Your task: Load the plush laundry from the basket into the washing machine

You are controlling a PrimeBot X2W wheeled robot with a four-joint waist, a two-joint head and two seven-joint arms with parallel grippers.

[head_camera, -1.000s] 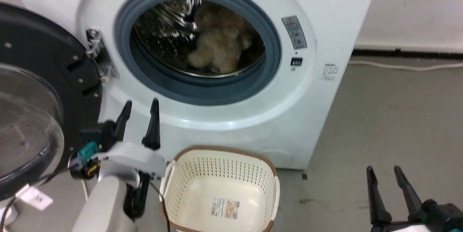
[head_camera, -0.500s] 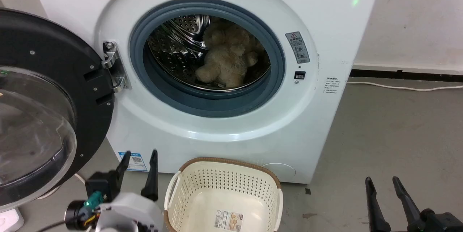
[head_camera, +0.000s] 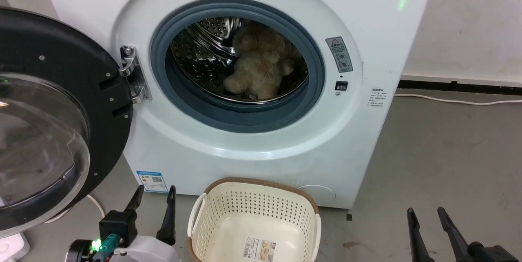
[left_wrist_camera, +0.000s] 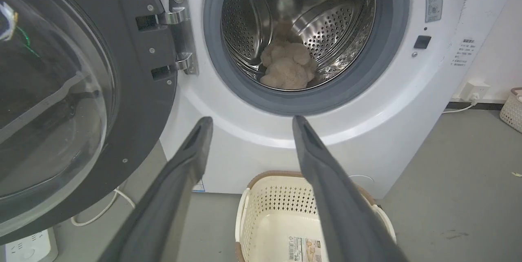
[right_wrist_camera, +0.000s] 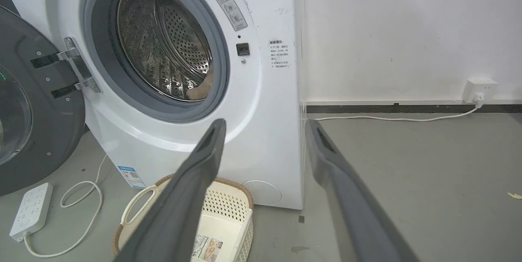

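The cream-beige plush laundry (head_camera: 261,66) lies inside the steel drum of the white washing machine (head_camera: 261,139), whose black-rimmed bubble door (head_camera: 53,119) hangs open to the left. In the left wrist view the plush laundry (left_wrist_camera: 287,68) rests low in the drum. The basket (head_camera: 253,221) stands on the floor before the machine, holding nothing, label showing on its bottom. My left gripper (head_camera: 157,196) is open at the lower left, beside the basket. At the lower right my right gripper (head_camera: 426,215) is open and holds nothing.
A white power strip (right_wrist_camera: 30,209) and looped cable (right_wrist_camera: 87,205) lie on the grey floor under the open door. A cable (right_wrist_camera: 391,119) runs along the wall to a socket (right_wrist_camera: 479,88). Another basket (left_wrist_camera: 513,109) stands far right.
The head camera has tilted up, so more of the machine's top shows. My left gripper has drawn back and down from the machine front to beside the basket. The plush toy stays in the drum.
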